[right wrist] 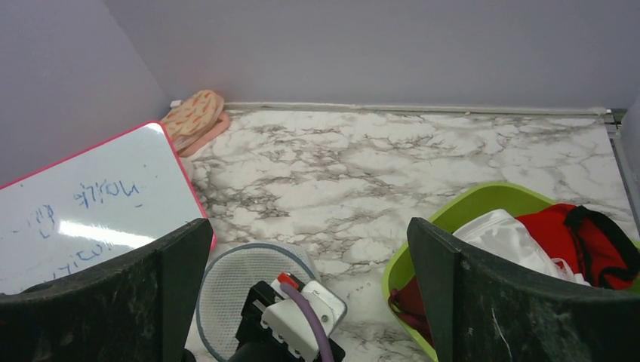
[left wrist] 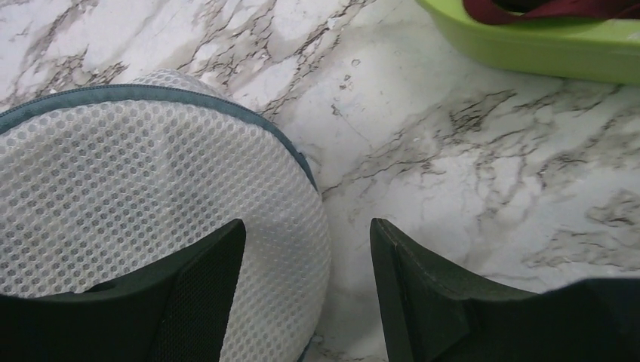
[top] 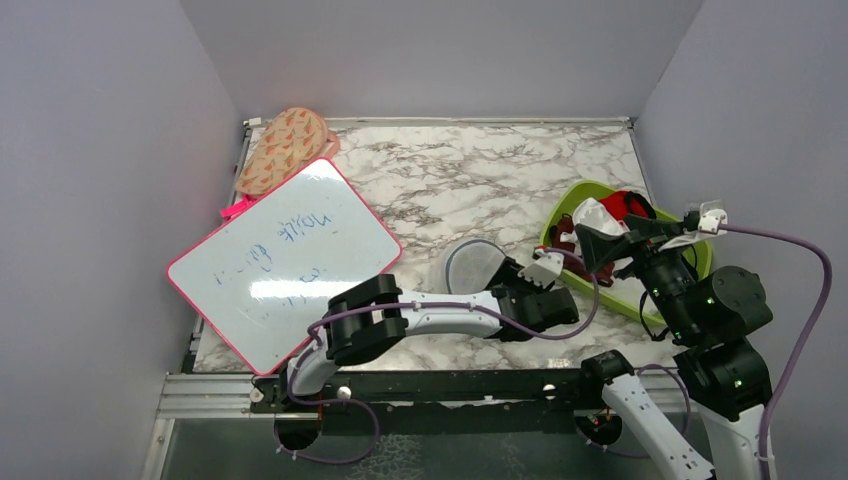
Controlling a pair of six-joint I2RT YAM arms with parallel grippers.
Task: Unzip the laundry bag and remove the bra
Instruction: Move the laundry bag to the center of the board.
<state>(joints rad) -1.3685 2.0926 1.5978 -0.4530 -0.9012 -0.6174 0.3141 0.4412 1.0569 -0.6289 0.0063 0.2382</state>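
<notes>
White mesh laundry bag [top: 472, 264] sits on the marble surface [top: 450, 170], toward the front, betw. whiteboard [top: 285, 262] and green tray [right wrist: 455, 215], touching neither. Dark zip [left wrist: 151, 93] runs unbroken round the rim as far as we see. No gap, no pull tab in view. We judge it shut.

Bra: we can't pick it out in any view. No dark shape shows thru the mesh top, so presumably it's inside, unconfirmed. Tray holds red cloth [right wrist: 555, 226] w/ white cloth [right wrist: 502, 234], not our targets.

Left fingers [left wrist: 200, 298]: parted, low at the bag's right side, one over the mesh top, other over bare surface, rim betw. them. Contact w/ bag: can't tell. Nothing pinched that we see.

Right fingers [right wrist: 528, 302]: spread wide, empty, held high near the tray.

Progress: early. Nothing done per these views: zip shut, bra not out. Left to do: find & take the zip pull, run it round the rim, lift the top, reach in, draw bra out. We reckon the left arm is lining up on the rim. Pull tab position unknown, so we'd check that first.
</notes>
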